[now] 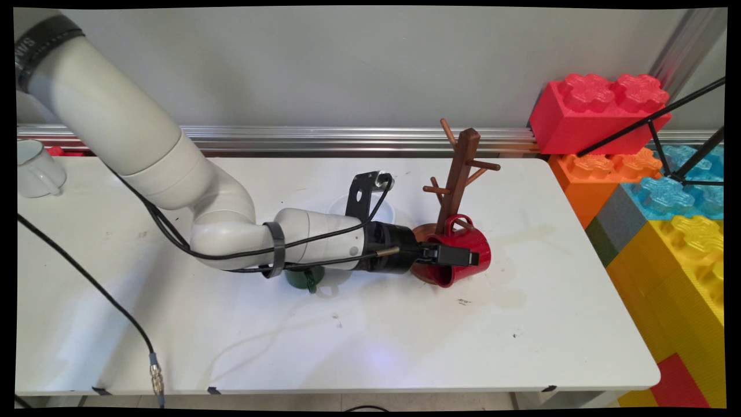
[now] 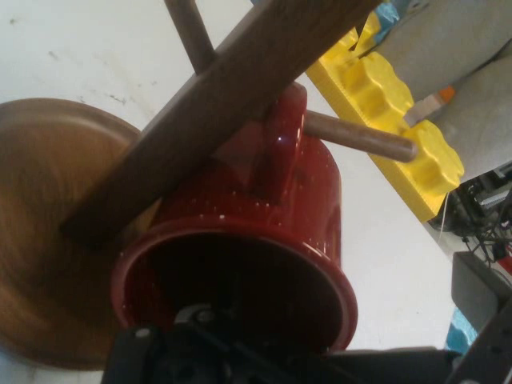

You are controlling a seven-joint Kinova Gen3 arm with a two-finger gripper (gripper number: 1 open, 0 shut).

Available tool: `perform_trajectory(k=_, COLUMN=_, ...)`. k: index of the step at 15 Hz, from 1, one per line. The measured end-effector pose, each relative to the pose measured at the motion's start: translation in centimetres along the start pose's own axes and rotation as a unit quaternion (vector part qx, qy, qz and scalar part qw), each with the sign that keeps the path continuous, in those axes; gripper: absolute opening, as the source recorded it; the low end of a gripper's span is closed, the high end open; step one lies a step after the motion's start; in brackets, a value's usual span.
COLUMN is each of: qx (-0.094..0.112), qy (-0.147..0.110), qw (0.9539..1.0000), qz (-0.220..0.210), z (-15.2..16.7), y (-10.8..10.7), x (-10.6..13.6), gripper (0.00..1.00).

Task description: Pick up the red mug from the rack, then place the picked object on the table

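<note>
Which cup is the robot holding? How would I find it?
Find the brown wooden mug tree near the table's right end. Against its base lies the red mug, tipped sideways, with the black gripper on its rim. It's the only red cup.

No lettering, label or number can be read on anything here

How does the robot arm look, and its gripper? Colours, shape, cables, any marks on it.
The arm is made of thick, rounded white links. A dark band with pale lettering wraps its upper link. Black cables hang along it, held by a black strap near the wrist. The wrist ends in a black cylinder and a black two-finger gripper.
</note>
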Motion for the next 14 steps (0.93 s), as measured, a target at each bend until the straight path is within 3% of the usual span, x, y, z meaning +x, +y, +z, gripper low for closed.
perform_trajectory(k=1, qx=0.000, qy=0.000, qw=1.0000, qz=-0.001, z=0.10, y=-0.02, x=0.00, gripper=1.00)
perform_trajectory(k=2, qx=0.001, qy=0.000, qw=1.0000, qz=-0.002, z=0.18, y=-0.03, x=0.00, gripper=0.00)
perform_trajectory(k=14, qx=0.005, qy=-0.005, qw=0.9999, qz=-0.008, z=0.36, y=-0.36, x=-0.08, gripper=0.00)
